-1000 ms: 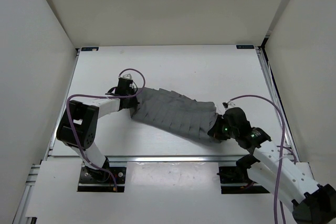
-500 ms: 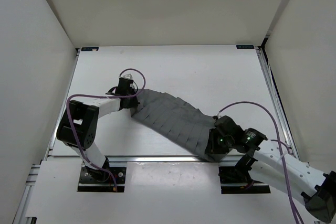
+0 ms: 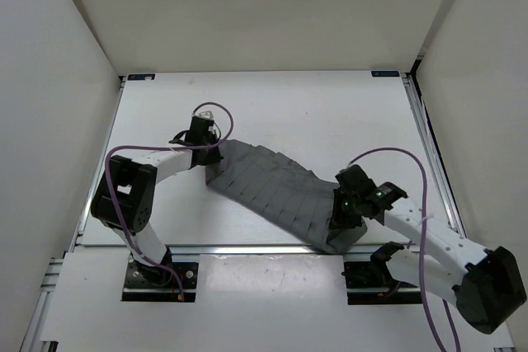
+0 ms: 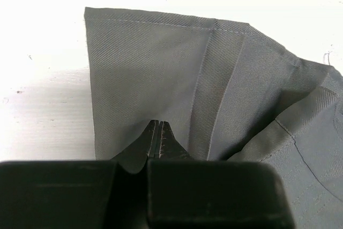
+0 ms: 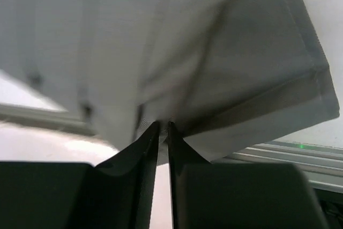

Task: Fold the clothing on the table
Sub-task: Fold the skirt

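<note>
Clothing (image 3: 272, 183): a grey pleated band lying on a diagonal across the near half of the white tabletop (image 3: 313, 113). Its left end sits left of centre. Its right end reaches the silver rail (image 3: 247, 246) at the near edge. From above, you see the pleats as short ridges set crosswise along the whole length.

Left hand (image 3: 210, 161): placed at the left end of the band. In your left wrist view its two fingers are pressed together with no gap. Their tips rest against flat grey cloth, close to a straight side edge with bare white surface beyond it. You cannot tell from these views whether any fabric is caught between the tips. A stitched hem runs along the far edge of the cloth, and one lengthwise pleat stands just right of the fingers.

Right hand (image 3: 340, 224): placed over the right end of the band, just beside the near rail. In your right wrist view the fingers stand almost together, and the creases in the cloth converge on their tips, so this hand is pinching the fabric. The cloth spreads out from the tips, raised off the surface, with the rail showing beneath its lower edge. This view is blurred on the left side.
</note>
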